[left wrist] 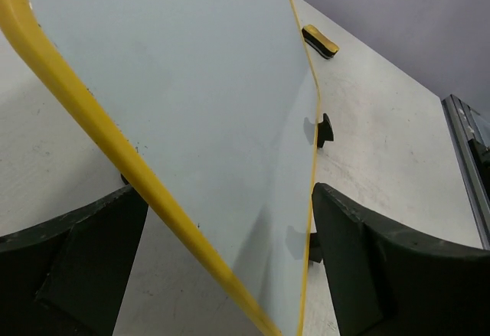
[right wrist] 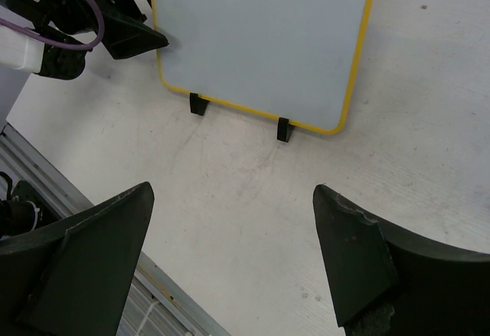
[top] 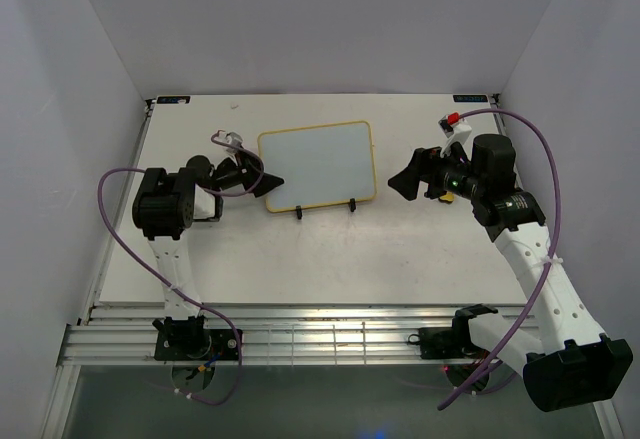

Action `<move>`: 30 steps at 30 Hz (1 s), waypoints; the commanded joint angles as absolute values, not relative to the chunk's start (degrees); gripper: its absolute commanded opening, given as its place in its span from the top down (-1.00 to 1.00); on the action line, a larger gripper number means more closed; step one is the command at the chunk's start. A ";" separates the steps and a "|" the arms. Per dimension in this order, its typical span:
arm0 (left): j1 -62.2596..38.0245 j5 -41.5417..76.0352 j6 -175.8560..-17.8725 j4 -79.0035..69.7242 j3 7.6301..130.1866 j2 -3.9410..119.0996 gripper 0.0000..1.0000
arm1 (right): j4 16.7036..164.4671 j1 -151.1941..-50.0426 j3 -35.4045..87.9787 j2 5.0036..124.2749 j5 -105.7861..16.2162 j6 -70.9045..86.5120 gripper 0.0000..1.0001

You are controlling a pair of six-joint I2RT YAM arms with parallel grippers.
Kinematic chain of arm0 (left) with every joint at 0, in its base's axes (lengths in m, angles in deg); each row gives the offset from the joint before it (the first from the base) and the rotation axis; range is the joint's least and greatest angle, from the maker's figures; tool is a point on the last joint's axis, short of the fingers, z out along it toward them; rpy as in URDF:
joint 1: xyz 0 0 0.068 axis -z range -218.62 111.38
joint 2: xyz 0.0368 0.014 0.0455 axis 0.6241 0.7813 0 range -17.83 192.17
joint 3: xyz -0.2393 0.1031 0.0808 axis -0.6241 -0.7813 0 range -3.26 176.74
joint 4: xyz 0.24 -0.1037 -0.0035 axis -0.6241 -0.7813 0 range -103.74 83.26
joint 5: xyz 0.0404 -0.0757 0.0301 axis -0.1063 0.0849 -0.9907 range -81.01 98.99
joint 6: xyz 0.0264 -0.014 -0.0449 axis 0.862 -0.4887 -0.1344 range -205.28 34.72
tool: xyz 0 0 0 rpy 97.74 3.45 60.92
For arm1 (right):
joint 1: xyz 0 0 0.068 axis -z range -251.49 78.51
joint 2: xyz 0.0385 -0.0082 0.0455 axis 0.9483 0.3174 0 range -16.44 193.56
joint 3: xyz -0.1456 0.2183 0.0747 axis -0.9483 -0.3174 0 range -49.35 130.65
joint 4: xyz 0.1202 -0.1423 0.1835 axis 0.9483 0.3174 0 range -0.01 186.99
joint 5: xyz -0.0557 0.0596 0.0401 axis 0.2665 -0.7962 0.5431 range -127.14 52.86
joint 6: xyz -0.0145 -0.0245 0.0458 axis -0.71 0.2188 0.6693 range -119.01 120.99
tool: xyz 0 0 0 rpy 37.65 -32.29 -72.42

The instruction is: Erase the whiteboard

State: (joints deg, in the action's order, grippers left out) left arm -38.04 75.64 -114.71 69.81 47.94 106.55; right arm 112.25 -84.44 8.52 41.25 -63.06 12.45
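From above, the whiteboard [top: 318, 162] sits mid-table, propped on a black stand [top: 299, 209] whose two feet show at its near edge. Its face reads blank white, so the wiping looks finished, or very nearly. The left end effector [top: 265, 181] is at the board's lower left corner, and the right end effector [top: 408, 184] hangs off to the board's right, well clear of it, over the bare table [top: 300, 269]. How wide either one stands is hard to read from here. The left wrist camera settles it for that arm: the fingers are spread and released, with the yellow frame running between them and a gap on each side, so nothing is clamped. The surface up close also shows no scribbles. This view also shows a small yellow-and-black eraser [left wrist: 320, 41] lying on the table past the board's far edge, held by nobody. The right wrist camera shows its own fingers wide apart and empty. It takes in the whole lower board, again unmarked. What remains, at a guess, is only pulling both arms back.
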 commanded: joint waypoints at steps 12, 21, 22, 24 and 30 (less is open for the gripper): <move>-38.27 58.21 -107.53 56.21 44.29 87.83 -0.96 | 112.40 -84.94 9.19 42.09 -56.84 9.43 -0.80; -38.09 21.79 -106.56 21.68 41.91 56.85 -0.96 | 116.44 -84.94 10.51 40.69 -41.38 10.74 -0.80; -38.00 18.77 -105.68 13.55 42.96 54.70 -0.96 | 117.66 -84.94 10.94 40.51 -40.41 10.66 -0.80; -38.00 11.06 -103.22 5.43 47.00 51.45 -0.96 | 118.64 -84.94 11.21 39.90 -38.73 10.66 -0.80; -38.00 5.20 -104.36 -27.20 59.57 42.31 -0.96 | 123.47 -85.03 12.88 38.06 -32.32 11.62 -0.80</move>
